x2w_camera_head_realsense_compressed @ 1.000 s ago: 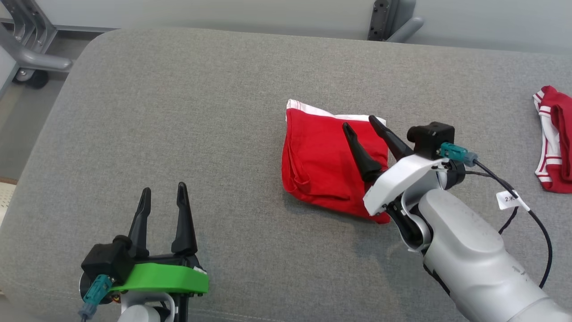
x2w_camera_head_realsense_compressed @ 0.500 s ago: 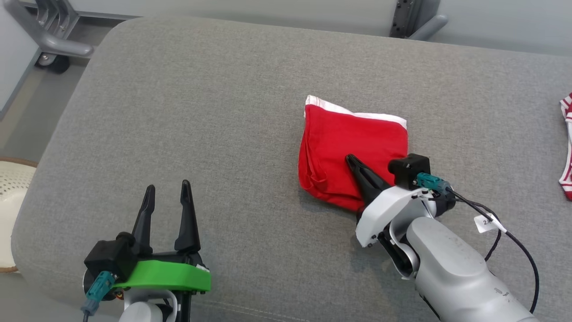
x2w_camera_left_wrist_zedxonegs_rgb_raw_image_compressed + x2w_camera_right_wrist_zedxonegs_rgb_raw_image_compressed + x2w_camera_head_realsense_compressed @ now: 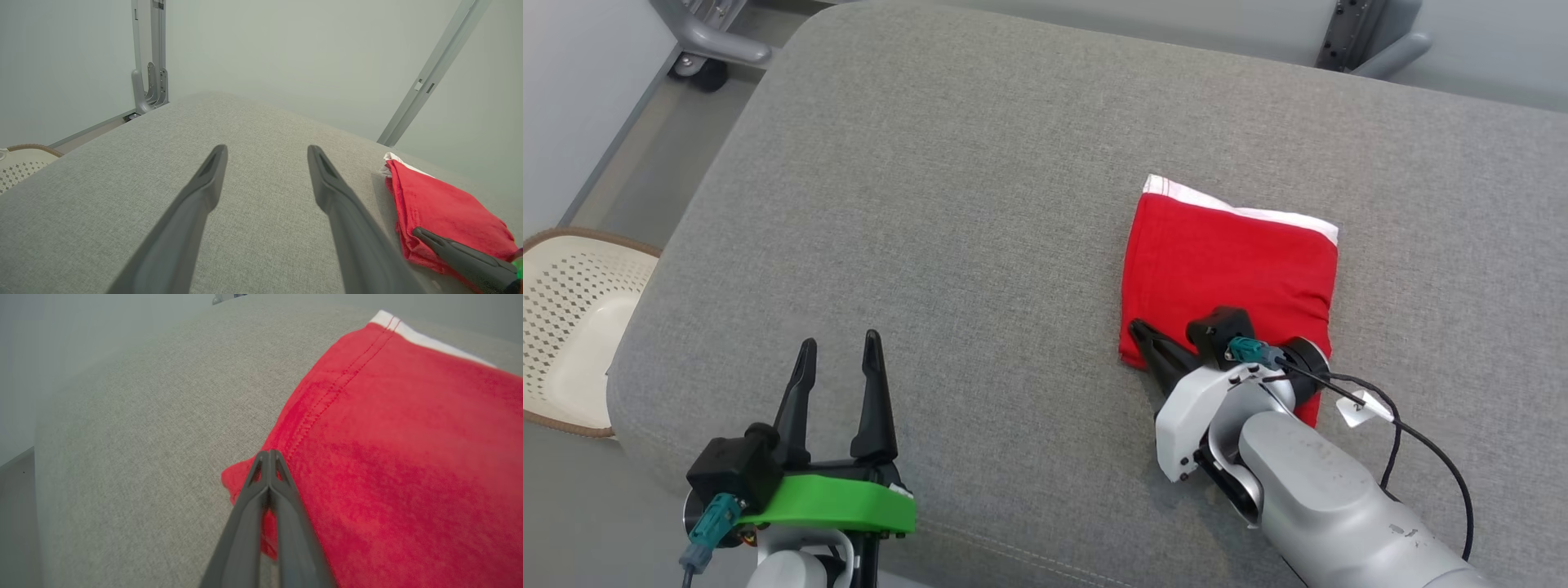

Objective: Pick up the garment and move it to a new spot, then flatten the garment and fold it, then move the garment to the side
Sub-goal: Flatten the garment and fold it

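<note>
The folded red garment (image 3: 1229, 261) is laid flat on the grey cushion (image 3: 947, 204), towards 3 o'clock in the head view. The right hand (image 3: 1137, 328), fingers pressed together, is set at its 7 o'clock corner; whether cloth is pinched cannot be told. The left hand (image 3: 840, 347) is held spread at 7 o'clock.

There are two red garments (image 3: 1229, 261) on the one grey cushion (image 3: 931, 204), one basket (image 3: 572, 286) beside the cushion and two grippers above it: left gripper (image 3: 840, 340), right gripper (image 3: 1137, 329).
</note>
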### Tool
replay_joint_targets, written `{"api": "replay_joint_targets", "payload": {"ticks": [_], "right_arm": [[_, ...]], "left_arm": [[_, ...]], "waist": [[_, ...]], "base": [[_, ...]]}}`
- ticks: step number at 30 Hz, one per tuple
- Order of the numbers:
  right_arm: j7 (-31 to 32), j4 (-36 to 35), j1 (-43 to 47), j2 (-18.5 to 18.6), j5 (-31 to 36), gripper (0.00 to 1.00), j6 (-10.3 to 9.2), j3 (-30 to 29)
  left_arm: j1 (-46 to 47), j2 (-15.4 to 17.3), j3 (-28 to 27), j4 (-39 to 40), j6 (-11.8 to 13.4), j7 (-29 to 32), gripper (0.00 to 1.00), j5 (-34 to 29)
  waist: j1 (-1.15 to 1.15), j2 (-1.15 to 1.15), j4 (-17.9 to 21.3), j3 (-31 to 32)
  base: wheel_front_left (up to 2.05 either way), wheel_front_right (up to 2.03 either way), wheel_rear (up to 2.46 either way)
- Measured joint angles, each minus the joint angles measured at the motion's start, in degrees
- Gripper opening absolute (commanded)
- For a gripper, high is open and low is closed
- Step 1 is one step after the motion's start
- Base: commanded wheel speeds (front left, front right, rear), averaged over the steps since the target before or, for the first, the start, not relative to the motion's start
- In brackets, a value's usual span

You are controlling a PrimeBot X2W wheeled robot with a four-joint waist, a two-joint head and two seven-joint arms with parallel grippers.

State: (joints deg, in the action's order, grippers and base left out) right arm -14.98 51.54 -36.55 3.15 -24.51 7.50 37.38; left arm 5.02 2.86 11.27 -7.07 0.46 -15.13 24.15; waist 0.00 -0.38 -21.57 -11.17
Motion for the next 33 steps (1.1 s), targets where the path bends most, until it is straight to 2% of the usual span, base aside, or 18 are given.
{"api": "replay_joint_targets", "payload": {"ticks": [5, 9, 15, 18, 19, 20, 21, 33], "right_arm": [[0.00, 2.22, -0.67, -0.14, 1.56, 0.00, 0.00, 1.56], [0.00, 2.15, -0.73, -0.22, 2.74, 0.00, 0.00, 2.64], [-0.01, -4.01, -0.52, -0.33, 4.61, 0.00, 0.00, 0.30], [-0.01, -8.64, 0.43, -0.33, 6.34, 0.42, 0.00, -3.35], [-0.01, -10.34, 1.05, -0.34, 6.94, 0.69, 0.00, -4.76], [-0.01, -11.85, 1.70, -0.35, 7.04, 0.91, 0.00, -6.22], [-0.01, -13.36, 2.37, -0.33, 7.22, 1.00, 0.00, -7.48], [-0.02, -29.48, 12.63, -0.29, 14.36, 1.00, 0.00, -24.05]], "left_arm": [[-0.04, 0.00, 0.04, -0.04, 0.02, 0.00, 1.00, 0.00], [-0.29, 0.00, -0.27, 0.03, 0.13, 0.00, 1.00, -0.05], [-0.37, 0.00, -0.77, 0.10, 0.09, 0.00, 1.00, -0.44], [-0.43, 0.00, -1.30, 0.54, 0.04, 0.00, 1.00, -0.89], [-0.46, 0.00, -1.44, 0.64, 0.00, 0.00, 1.00, -1.24], [-0.48, -0.01, -1.49, 0.75, -0.03, 0.00, 1.00, -1.46], [-0.50, -0.02, -1.63, 0.92, -0.09, 0.00, 1.00, -1.59], [-0.50, -0.02, -3.35, 1.97, -0.32, 0.00, 1.00, -2.75]], "waist": [[0.00, 0.00, -1.14, 0.00], [0.00, 0.00, -0.61, 0.24], [0.00, 0.00, 1.54, 0.76], [0.00, 0.00, 3.05, 1.18], [0.00, 0.00, 3.61, 1.34], [0.00, 0.00, 4.17, 1.50], [0.00, 0.00, 4.75, 1.66], [0.00, 0.00, 12.03, 3.91]], "base": [[0.00, 0.00, 0.00], [0.00, 0.00, 0.00], [0.00, 0.00, 0.00], [0.00, 0.00, 0.00], [0.00, 0.00, 0.00], [0.00, 0.00, 0.00], [0.00, 0.00, 0.00], [0.00, 0.00, 0.00]]}}
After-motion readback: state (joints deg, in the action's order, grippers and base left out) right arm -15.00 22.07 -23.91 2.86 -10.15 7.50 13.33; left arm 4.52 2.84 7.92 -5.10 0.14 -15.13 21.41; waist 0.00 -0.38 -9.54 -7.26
